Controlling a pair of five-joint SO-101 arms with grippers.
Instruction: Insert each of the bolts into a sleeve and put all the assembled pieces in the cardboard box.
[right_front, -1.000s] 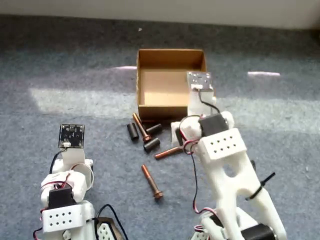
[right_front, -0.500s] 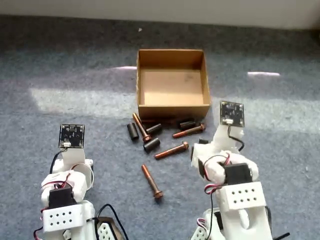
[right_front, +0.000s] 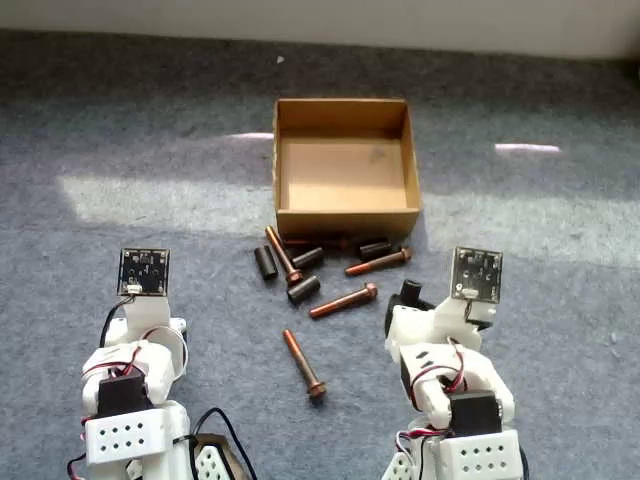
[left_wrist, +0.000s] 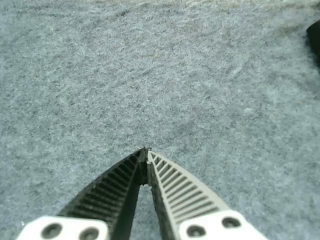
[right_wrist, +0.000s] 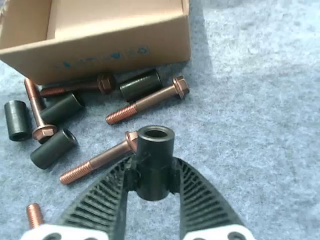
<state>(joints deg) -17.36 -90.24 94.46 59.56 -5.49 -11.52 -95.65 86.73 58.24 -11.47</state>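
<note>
right wrist view: the right gripper (right_wrist: 153, 172) has its fingers clamped on a black sleeve (right_wrist: 155, 142), whose open bore shows beyond the fingertips. just past it a copper bolt (right_wrist: 97, 161) lies flat on the grey tabletop (right_wrist: 260, 100), its head close to the sleeve and its long axis running crosswise to the bore. to mate them, i judge the shank must be swung round to line up with that opening. the right arm is the nearer one. the left gripper (left_wrist: 146, 155) hangs over bare tabletop with its fingers shut on nothing, well apart from the parts. in the high view a lone bolt (right_front: 302, 362) lies between the arms, with open room around it. the other bolts and sleeves crowd against the near wall of the cardboard box (right_front: 345, 215), which looks empty.
</note>
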